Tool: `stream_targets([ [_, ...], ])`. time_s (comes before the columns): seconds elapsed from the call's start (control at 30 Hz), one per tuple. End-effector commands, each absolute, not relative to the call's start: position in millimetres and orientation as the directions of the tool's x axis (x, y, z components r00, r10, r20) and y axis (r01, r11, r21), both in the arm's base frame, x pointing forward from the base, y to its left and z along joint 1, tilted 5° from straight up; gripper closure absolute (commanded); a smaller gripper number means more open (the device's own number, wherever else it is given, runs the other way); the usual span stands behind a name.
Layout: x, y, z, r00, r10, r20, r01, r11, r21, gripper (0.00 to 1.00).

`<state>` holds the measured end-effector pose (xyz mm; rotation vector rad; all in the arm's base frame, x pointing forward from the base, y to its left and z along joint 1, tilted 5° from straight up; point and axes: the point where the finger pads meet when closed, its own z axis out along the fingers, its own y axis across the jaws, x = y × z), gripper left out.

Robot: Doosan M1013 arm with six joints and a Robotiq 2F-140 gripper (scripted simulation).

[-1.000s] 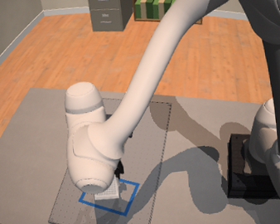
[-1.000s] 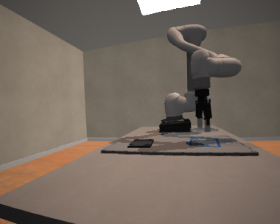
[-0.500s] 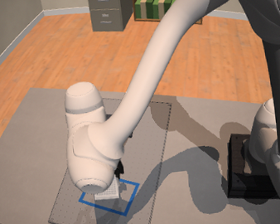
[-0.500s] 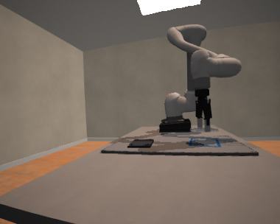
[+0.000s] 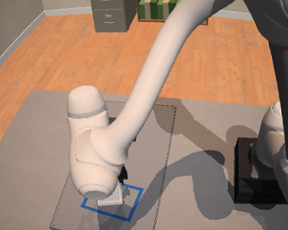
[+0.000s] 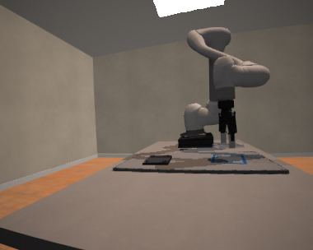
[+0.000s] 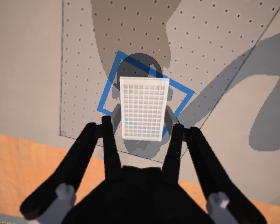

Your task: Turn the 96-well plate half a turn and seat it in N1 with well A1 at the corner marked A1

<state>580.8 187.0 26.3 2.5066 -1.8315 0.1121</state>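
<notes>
The white 96-well plate (image 7: 143,107) is between the black fingers of my gripper (image 7: 142,110), which is shut on its long sides. The plate is level and hangs a little above the bench spot B1 (image 7: 183,98), a blue taped outline on the deck. In the top view the plate (image 5: 111,199) shows over B1 (image 5: 134,204), with the wrist covering most of the gripper. In the exterior view the gripper (image 6: 227,131) points straight down above B1 (image 6: 229,159). The dark nest N1 (image 6: 157,159) stands empty to the left. I cannot tell which corner is cut off.
The perforated grey deck plate (image 5: 156,155) lies on the table. The arm's black base block (image 5: 252,173) stands at the right, and also shows in the exterior view (image 6: 195,141). The table's front edge is close below B1 in the wrist view.
</notes>
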Motion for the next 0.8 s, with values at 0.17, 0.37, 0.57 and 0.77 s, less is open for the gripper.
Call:
stream_targets([
  [0.17, 581.0, 186.7, 21.4, 0.302, -0.95, 0.079, -0.952, -0.304, -0.014, 1.0],
  [0.37, 581.1, 186.4, 17.5, 0.302, -0.95, 0.079, -0.952, -0.304, -0.014, 1.0],
  [0.57, 581.2, 186.3, 14.8, 0.302, -0.95, 0.079, -0.952, -0.304, -0.014, 1.0],
  [0.77, 581.4, 186.0, 10.8, 0.302, -0.95, 0.079, -0.952, -0.304, -0.014, 1.0],
])
